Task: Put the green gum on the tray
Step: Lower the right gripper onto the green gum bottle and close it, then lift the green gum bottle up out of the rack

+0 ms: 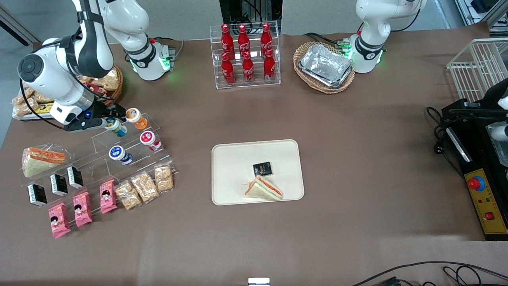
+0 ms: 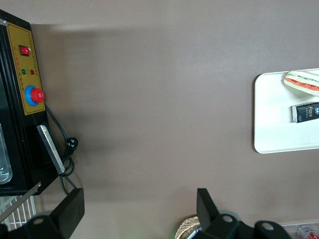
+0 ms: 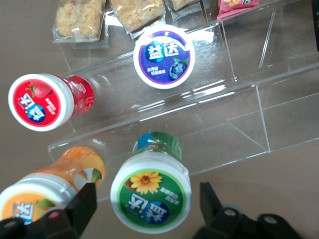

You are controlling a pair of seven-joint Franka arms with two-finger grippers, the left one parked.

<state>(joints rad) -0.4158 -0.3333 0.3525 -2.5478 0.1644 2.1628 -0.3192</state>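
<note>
Jaws of gripper (image 3: 142, 211) spread around one green gum (image 3: 151, 195), four gum bottles on rack, one tray (image 1: 230, 159)

A: Setting, class?

B: Robot lab staged as a snack counter. Evidence: brown-covered table (image 1: 357, 159); black control box (image 1: 482, 190) with red emergency button (image 1: 476, 183), cables trailing.

A: Shop items?

B: Clear tiered display stand (image 1: 119, 153) of gum bottles, packaged sandwich (image 1: 39, 159), snack packs; acrylic rack of red cola bottles (image 1: 247, 53); wicker basket (image 1: 323, 67) of foil trays.
</note>
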